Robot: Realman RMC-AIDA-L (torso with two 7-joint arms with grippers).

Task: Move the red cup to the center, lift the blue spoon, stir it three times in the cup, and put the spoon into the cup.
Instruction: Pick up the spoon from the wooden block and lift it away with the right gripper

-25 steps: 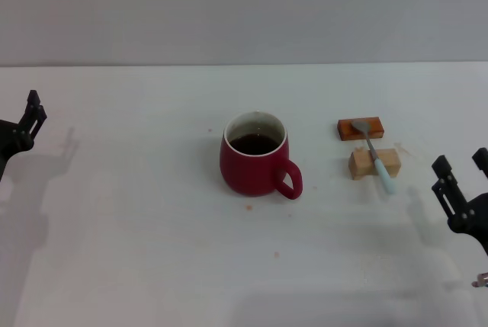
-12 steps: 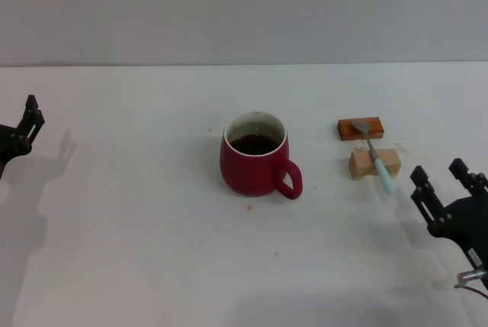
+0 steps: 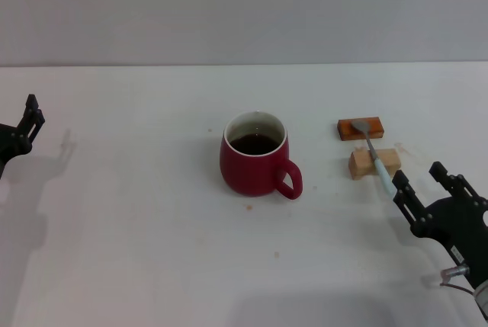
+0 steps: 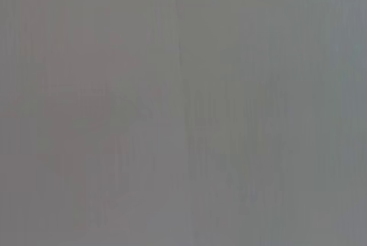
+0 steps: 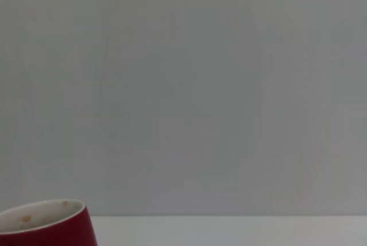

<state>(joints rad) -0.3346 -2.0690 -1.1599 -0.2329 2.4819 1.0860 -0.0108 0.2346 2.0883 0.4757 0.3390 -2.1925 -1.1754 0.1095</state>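
Observation:
The red cup (image 3: 255, 155) stands at the middle of the white table with dark liquid inside, its handle turned toward the front right; its rim also shows in the right wrist view as the red cup (image 5: 43, 226). The blue spoon (image 3: 374, 157) lies across two blocks to the cup's right, grey bowl on the far block, pale handle sloping toward me. My right gripper (image 3: 427, 182) is open, just in front and to the right of the spoon's handle end, apart from it. My left gripper (image 3: 29, 117) sits at the far left edge.
An orange-brown block (image 3: 360, 128) and a tan block (image 3: 374, 163) hold the spoon. A grey wall runs behind the table. Small specks dot the table in front of the cup. The left wrist view holds only plain grey.
My right gripper has come in from the right edge toward the spoon's handle, moving left and forward. The left arm has stayed put. Cup and spoon have stayed put.

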